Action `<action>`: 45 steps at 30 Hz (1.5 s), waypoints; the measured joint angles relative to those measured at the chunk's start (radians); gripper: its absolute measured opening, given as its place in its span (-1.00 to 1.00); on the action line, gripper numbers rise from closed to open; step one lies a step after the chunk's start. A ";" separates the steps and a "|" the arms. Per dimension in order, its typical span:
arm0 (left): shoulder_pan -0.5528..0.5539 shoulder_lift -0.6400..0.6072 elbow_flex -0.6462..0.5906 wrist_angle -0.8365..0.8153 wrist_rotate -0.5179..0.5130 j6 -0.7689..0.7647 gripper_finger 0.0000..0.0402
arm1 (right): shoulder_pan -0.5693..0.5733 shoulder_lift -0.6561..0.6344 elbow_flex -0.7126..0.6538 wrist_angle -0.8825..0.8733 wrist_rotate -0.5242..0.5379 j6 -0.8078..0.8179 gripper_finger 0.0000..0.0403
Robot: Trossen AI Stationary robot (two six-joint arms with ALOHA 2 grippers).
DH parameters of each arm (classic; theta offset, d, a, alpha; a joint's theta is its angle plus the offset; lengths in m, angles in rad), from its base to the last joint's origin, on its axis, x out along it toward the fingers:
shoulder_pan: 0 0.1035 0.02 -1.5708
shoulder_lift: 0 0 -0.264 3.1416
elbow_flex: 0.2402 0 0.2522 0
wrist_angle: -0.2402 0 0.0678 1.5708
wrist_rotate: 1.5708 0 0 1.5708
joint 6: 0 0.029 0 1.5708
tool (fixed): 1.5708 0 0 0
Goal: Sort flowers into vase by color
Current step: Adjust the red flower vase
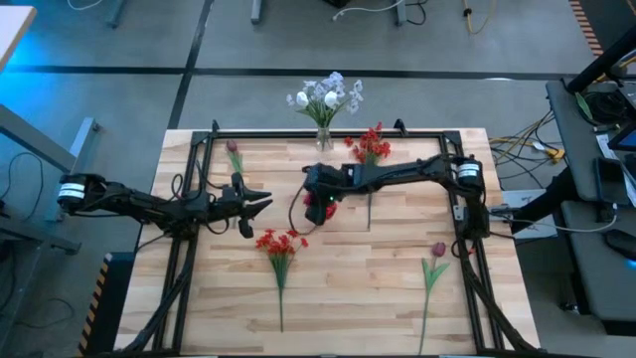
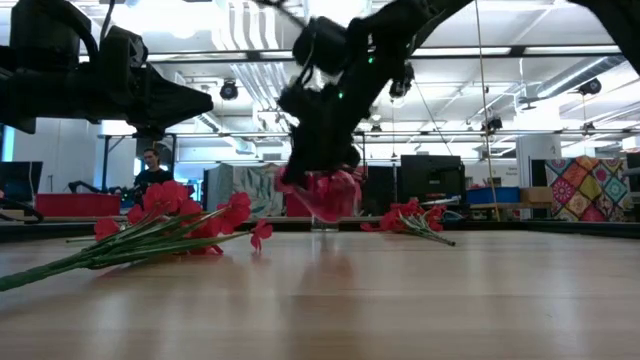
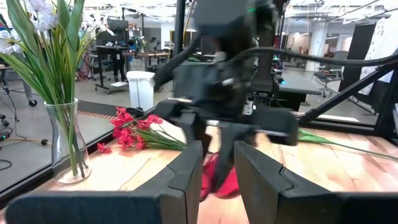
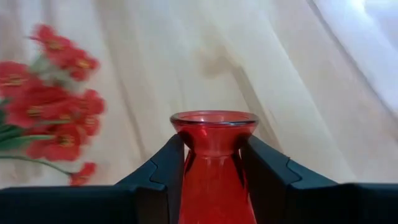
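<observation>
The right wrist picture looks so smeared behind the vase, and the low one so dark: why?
Right wrist view: the red glass vase between the right gripper fingers is sharp, while the red flower cluster and wooden table blur. Low view: bright ceiling lights leave the arms as silhouettes.

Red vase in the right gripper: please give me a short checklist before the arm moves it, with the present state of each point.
1. Right gripper fingers on both sides of the red vase neck: ok.
2. Grip firm enough to lift: cannot tell.
3. Vase mouth free of stems: ok.
4. Left gripper apart from the vase: ok.
5. Red flowers lying on the table, none held: ok.
6. Clear vase with white flowers upright at the far edge: ok.
</observation>
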 joint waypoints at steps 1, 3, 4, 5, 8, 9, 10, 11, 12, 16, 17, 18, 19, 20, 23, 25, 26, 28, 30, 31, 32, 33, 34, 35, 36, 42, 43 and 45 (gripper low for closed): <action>0.000 0.000 0.000 0.000 0.000 0.000 -0.61 | 0.016 -0.008 -0.019 0.038 0.018 -0.012 -0.38; 0.000 0.000 0.000 -0.001 0.000 0.000 -0.61 | 0.042 -0.032 -0.066 0.125 0.031 -0.038 -0.38; 0.000 0.000 0.000 0.000 0.000 0.000 -0.61 | 0.055 -0.040 -0.098 0.178 0.033 -0.053 -0.38; 0.000 0.000 0.000 0.000 0.000 0.000 -0.61 | 0.064 -0.051 -0.130 0.238 0.034 -0.061 -0.38; 0.000 0.002 0.001 0.000 0.002 0.000 -0.61 | 0.080 -0.068 -0.237 0.429 0.038 -0.099 -0.38; 0.000 0.002 0.001 -0.001 0.003 0.000 -0.61 | 0.081 -0.069 -0.274 0.499 0.041 -0.109 -0.38; 0.000 0.002 0.001 -0.001 0.004 0.000 -0.61 | 0.082 -0.070 -0.313 0.569 0.041 -0.122 -0.38; 0.000 0.002 0.001 0.000 0.004 0.000 -0.61 | 0.082 -0.070 -0.354 0.646 0.042 -0.134 -0.38; 0.000 0.002 0.001 0.000 0.005 0.000 -0.61 | 0.082 -0.070 -0.392 0.720 0.042 -0.142 -0.38; 0.000 0.003 0.001 0.000 0.005 0.000 -0.61 | 0.081 -0.073 -0.519 0.970 0.042 -0.160 -0.38; 0.000 0.003 0.001 -0.001 0.005 0.000 -0.61 | 0.081 -0.073 -0.544 1.013 0.043 -0.163 -0.38; 0.000 0.004 0.001 0.000 0.005 0.000 -0.61 | 0.081 -0.073 -0.566 1.047 0.043 -0.167 -0.38; 0.000 0.004 0.001 0.000 0.005 0.000 -0.61 | 0.081 -0.073 -0.586 1.080 0.050 -0.174 -0.38; 0.000 0.005 0.002 -0.001 0.005 0.000 -0.61 | 0.083 -0.073 -0.605 1.114 0.059 -0.183 -0.38; 0.000 0.006 0.002 0.000 0.016 0.008 -0.61 | 0.083 -0.073 -0.649 1.184 0.059 -0.196 -0.37; 0.000 0.006 0.002 0.000 0.018 0.008 -0.61 | 0.083 -0.073 -0.669 1.205 0.059 -0.212 -0.37; 0.000 0.006 0.002 0.001 0.018 0.008 -0.61 | 0.083 -0.073 -0.675 1.206 0.059 -0.220 -0.37; 0.000 0.006 0.002 0.000 0.018 0.008 -0.61 | 0.083 -0.073 -0.679 1.208 0.059 -0.235 -0.37; 0.000 0.007 0.002 0.003 0.018 0.008 -0.61 | 0.083 -0.072 -0.679 1.212 0.059 -0.246 -0.37; 0.000 0.007 0.002 0.003 0.018 0.008 -0.61 | 0.083 -0.071 -0.679 1.211 0.059 -0.248 -0.37; 0.000 0.007 0.002 0.003 0.018 0.008 -0.61 | 0.083 -0.071 -0.679 1.210 0.059 -0.255 -0.37; 0.000 0.007 0.002 0.003 0.018 0.008 -0.61 | 0.083 -0.070 -0.679 1.210 0.059 -0.262 -0.37; 0.000 0.007 0.002 0.003 0.018 0.008 -0.61 | 0.083 -0.070 -0.679 1.210 0.059 -0.269 -0.37; 0.000 0.007 0.002 0.003 0.018 0.008 -0.61 | 0.083 -0.070 -0.679 1.212 0.059 -0.279 -0.37; 0.000 0.007 0.002 0.003 0.017 0.008 -0.61 | 0.083 -0.070 -0.679 1.215 0.059 -0.285 -0.37; 0.000 0.007 0.002 0.003 0.017 0.015 -0.61 | 0.083 -0.069 -0.679 1.254 0.059 -0.309 -0.37; 0.000 0.007 0.002 0.003 0.017 0.016 -0.61 | 0.083 -0.069 -0.679 1.255 0.059 -0.311 -0.37; 0.000 0.007 0.002 0.003 0.016 0.016 -0.61 | 0.083 -0.069 -0.680 1.251 0.059 -0.311 -0.37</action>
